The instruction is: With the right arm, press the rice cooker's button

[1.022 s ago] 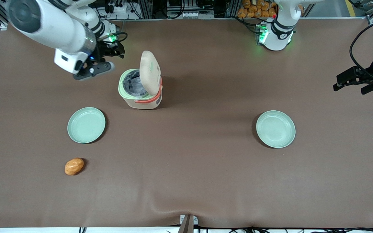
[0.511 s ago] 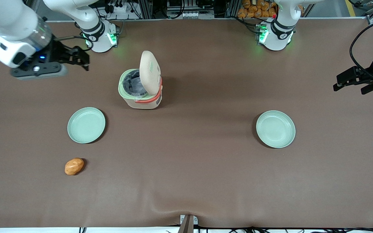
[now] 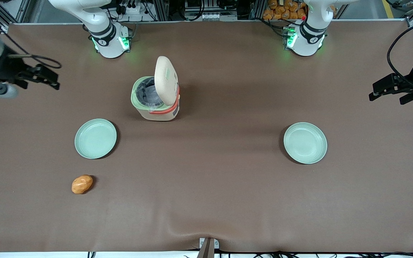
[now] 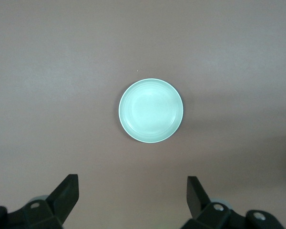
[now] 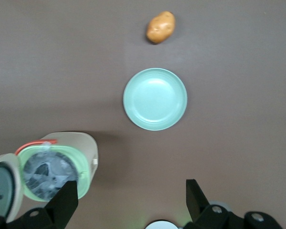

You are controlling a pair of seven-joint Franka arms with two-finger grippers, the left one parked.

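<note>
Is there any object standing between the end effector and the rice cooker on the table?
Nothing visible stands in the way. The end effector, fingers open, hangs above the table's edge at the working arm's end, apart from the rice cooker, whose lid stands up open. Only bare tablecloth lies between them. The nearby green plate sits nearer the front camera, off that line.
</note>
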